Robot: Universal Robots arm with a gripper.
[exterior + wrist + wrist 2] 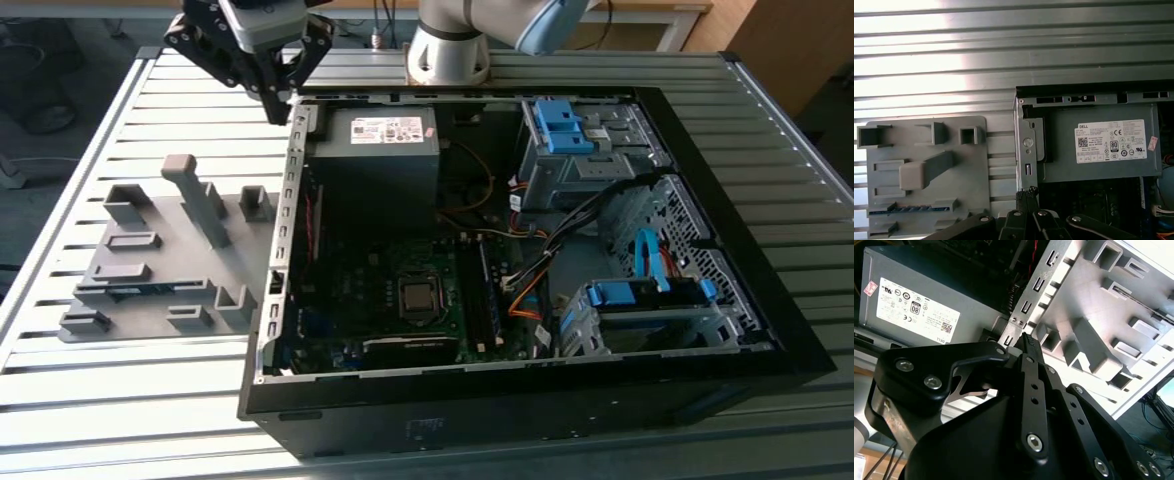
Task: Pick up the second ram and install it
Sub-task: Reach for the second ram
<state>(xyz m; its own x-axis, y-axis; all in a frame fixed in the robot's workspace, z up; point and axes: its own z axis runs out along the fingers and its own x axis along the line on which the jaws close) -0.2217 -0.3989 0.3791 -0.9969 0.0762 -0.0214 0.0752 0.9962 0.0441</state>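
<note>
Exterior view's left: we see the grey fixture [180,262] on the slatted tabletop [120,400]. The second ram [140,291] sits in a slot along the fixture's camera-side edge, nothing touching it. Next over, the gripper [279,108] hangs at the far corner of the PC case [534,410], just beside the power supply [380,165] and well apart from the ram. Jaws are pinched together and empty. Further right, the case is open with the motherboard [400,295] exposed.

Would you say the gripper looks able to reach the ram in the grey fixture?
Probably yes: the second ram lies uncovered in the grey fixture, and the gripper hangs nearby above the case edge.
</note>
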